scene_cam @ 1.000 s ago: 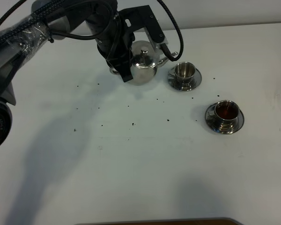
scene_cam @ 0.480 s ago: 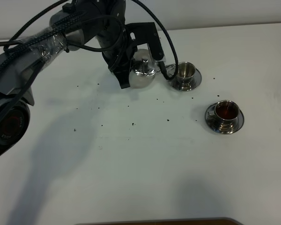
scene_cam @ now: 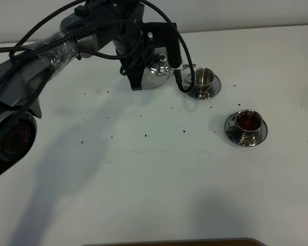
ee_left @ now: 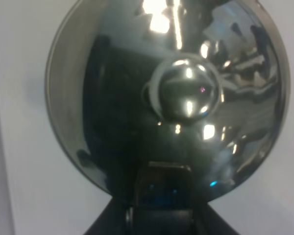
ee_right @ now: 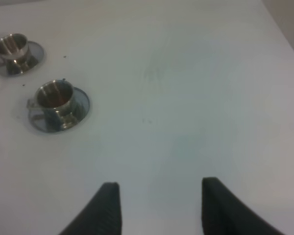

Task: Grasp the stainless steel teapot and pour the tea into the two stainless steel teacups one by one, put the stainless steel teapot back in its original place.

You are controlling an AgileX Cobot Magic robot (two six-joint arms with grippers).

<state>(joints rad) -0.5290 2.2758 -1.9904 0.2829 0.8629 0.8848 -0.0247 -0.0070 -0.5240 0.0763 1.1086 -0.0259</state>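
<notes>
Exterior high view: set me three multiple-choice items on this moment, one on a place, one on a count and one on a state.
1. Where is the teapot?
A. beside the far cup
B. at the table's front edge
C. right of both cups

2. How many cups stand on saucers?
A. one
B. two
C. three

3. The near cup is
A. empty
B. tipped over
C. holding dark red tea

Key:
1 A: the teapot is just left of the far cup.
2 B: each of the two cups sits on its own saucer.
3 C: dark red liquid shows inside the near cup.
</notes>
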